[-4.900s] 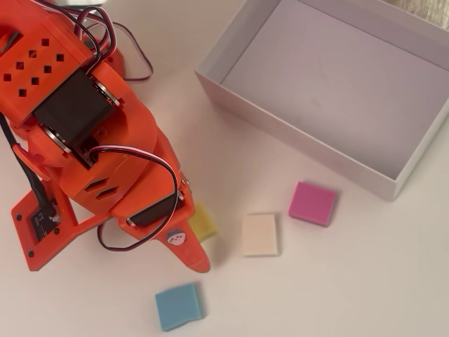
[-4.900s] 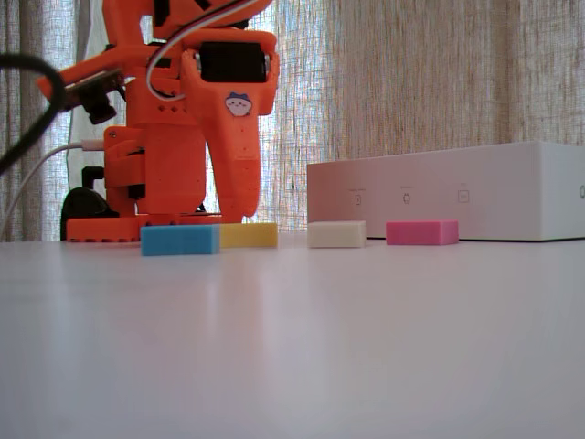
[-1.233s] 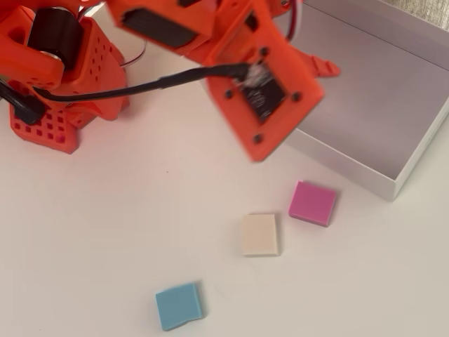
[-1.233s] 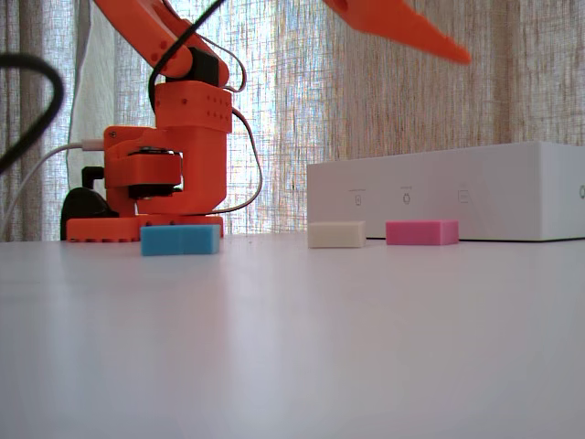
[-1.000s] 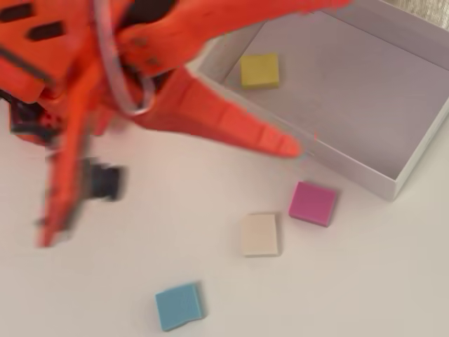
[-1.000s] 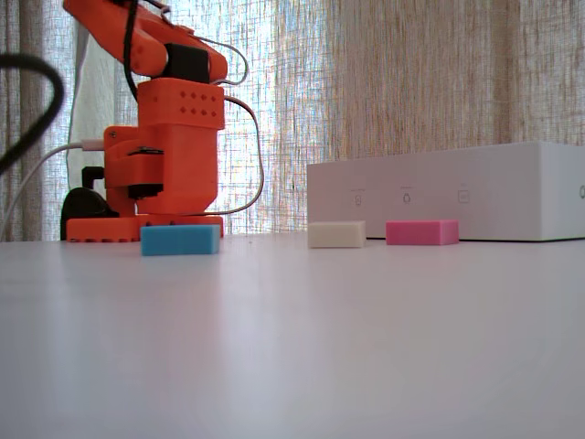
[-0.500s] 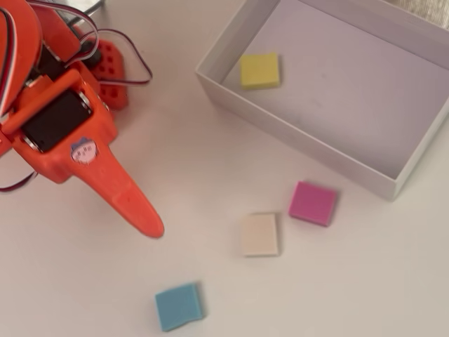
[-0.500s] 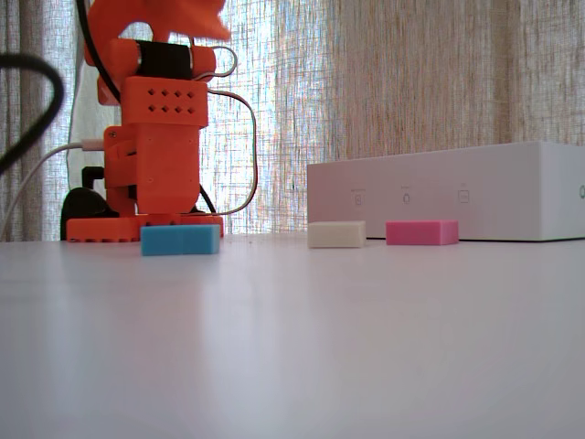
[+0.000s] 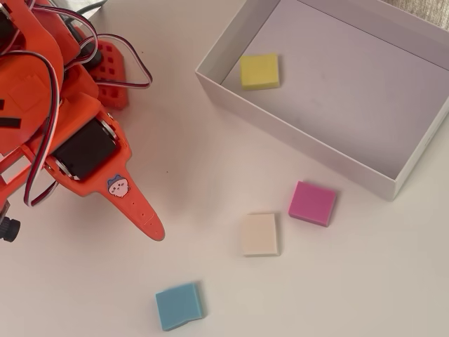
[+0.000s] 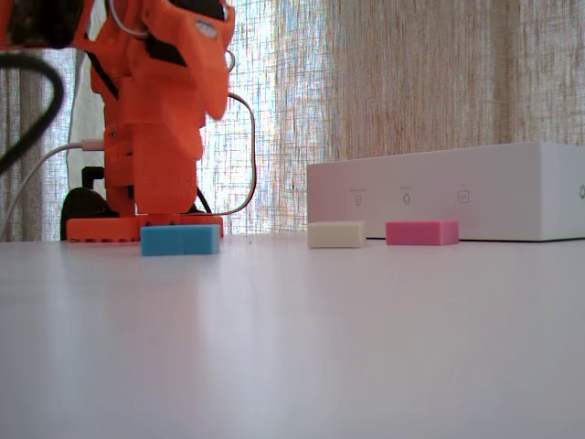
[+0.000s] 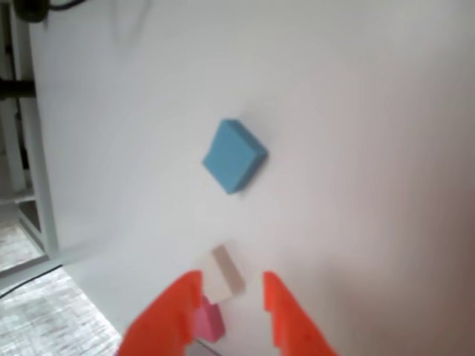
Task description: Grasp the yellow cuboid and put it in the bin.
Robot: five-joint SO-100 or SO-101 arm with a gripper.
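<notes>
The yellow cuboid (image 9: 259, 71) lies flat on the floor of the bin (image 9: 295, 144), near its left corner in the overhead view. In the fixed view only the bin's white side wall (image 10: 448, 192) shows and the cuboid is hidden. My gripper (image 9: 155, 231) hangs over bare table well left of the bin, pointing toward the loose blocks. The wrist view shows the gripper (image 11: 230, 280) open, its two orange fingers (image 11: 185, 297) apart with nothing between them.
Three blocks lie on the table outside the bin: blue (image 9: 179, 305), cream (image 9: 259, 234) and pink (image 9: 312, 203), the pink one closest to the bin wall. The orange arm base (image 10: 146, 224) and its cables stand at the left.
The arm has swung from up over the bin back to the left, above its base. The yellow cuboid that lay on the table beside the blue block is gone from there.
</notes>
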